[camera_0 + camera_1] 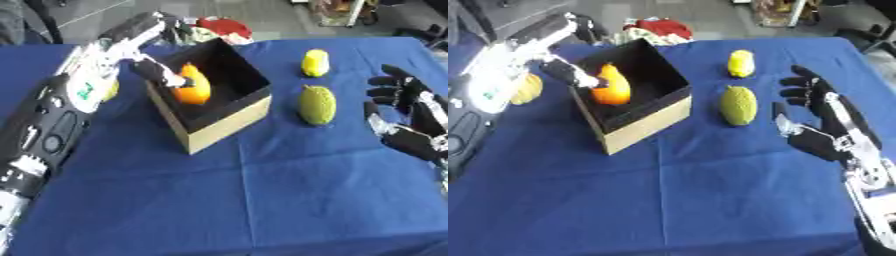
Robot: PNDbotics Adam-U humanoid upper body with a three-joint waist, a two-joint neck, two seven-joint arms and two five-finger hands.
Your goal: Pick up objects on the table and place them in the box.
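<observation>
1. The right hand (824, 131) hovers over the blue table (262, 200) at the right edge, fingers spread and holding nothing.
2. A green oval fruit (317, 104) lies just left of that hand.
3. The left hand (156, 67) reaches over the box (219, 127), fingers open, thumb at an orange fruit (192, 85) inside its black interior.
4. A yellow fruit (315, 62) lies farther back.

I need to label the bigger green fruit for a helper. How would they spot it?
Start at the open black-lined box on the blue table. Right of it lie two fruits; the green fruit is nearer, larger and duller than the small yellow fruit behind it.
</observation>
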